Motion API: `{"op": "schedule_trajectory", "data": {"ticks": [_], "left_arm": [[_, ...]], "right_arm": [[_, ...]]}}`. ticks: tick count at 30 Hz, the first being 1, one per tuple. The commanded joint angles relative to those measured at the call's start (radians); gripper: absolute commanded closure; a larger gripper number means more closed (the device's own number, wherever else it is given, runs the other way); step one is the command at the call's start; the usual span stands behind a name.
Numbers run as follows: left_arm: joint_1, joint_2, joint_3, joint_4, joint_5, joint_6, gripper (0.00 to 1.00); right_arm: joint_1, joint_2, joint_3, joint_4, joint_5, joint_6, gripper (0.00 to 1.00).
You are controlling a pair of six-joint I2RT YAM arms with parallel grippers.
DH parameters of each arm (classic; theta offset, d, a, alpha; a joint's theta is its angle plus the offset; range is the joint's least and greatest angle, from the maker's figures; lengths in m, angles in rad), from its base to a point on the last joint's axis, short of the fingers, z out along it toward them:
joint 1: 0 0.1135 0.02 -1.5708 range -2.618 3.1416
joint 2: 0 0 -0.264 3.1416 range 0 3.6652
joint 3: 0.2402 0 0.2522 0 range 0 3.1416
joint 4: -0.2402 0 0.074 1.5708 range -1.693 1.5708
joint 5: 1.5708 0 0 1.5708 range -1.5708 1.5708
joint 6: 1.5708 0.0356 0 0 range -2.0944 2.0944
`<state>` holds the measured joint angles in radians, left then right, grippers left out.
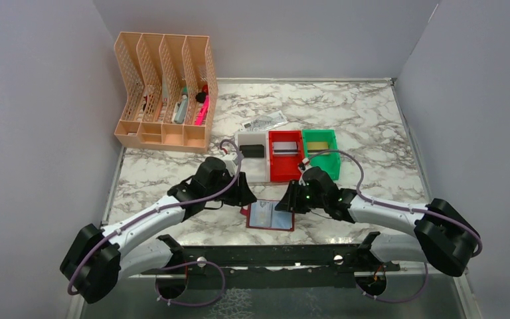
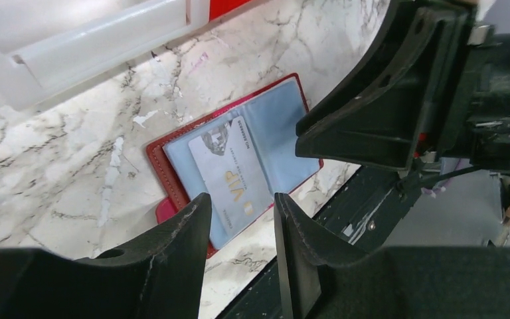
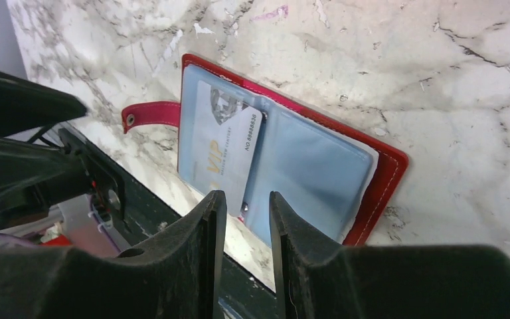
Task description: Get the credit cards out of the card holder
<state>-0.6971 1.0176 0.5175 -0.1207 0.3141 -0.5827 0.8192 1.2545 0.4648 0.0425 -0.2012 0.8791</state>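
Card holder [image 1: 270, 216] lies open, lengthwise left-right.

We find the card holder [image 1: 270, 216] lying open on the surface [image 1: 372, 133] near its front edge, the left jaws above its left rear corner and the right jaws above its right rear corner.

We see one card [image 2: 229, 176] in its left half, on the side of the tab [image 3: 151, 113]. Behind the holder three bins stand side by side: a card [image 1: 254, 151] in the left bin [image 1: 255, 171], a card [image 1: 285, 147] in the middle bin [image 1: 284, 169], a card [image 1: 317, 145] in the right bin [image 1: 329, 164]. A flat tag [image 1: 264, 122] lies just behind them, and a file rack [image 1: 166, 90] stands at the back left.
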Motion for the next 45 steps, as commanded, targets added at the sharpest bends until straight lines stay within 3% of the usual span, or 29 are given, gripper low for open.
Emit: {"op": "schedule_trajectory", "data": {"ticks": [1, 12, 21, 30, 40, 45], "left_arm": [[-0.016, 0.086, 0.037, 0.063, 0.102, 0.017, 0.57], [-0.063, 0.218, 0.007, 0.085, 0.106, 0.029, 0.59], [-0.068, 0.250, -0.041, 0.062, 0.041, 0.023, 0.64], [-0.085, 0.287, -0.043, 0.062, 0.041, 0.030, 0.72], [-0.102, 0.302, -0.036, 0.040, -0.009, 0.024, 0.81], [-0.102, 0.299, -0.033, 0.020, -0.041, 0.026, 0.82]], "right_arm": [[0.006, -0.048, -0.041, 0.076, 0.043, 0.056, 0.65], [0.006, 0.190, -0.049, 0.358, -0.231, 0.125, 0.68], [0.006, 0.225, -0.037, 0.265, -0.164, 0.138, 0.68], [0.006, 0.277, -0.072, 0.421, -0.217, 0.196, 0.75], [0.006, 0.232, -0.085, 0.385, -0.169, 0.194, 0.98], [0.005, 0.181, -0.087, 0.315, -0.129, 0.167, 0.99]]}}
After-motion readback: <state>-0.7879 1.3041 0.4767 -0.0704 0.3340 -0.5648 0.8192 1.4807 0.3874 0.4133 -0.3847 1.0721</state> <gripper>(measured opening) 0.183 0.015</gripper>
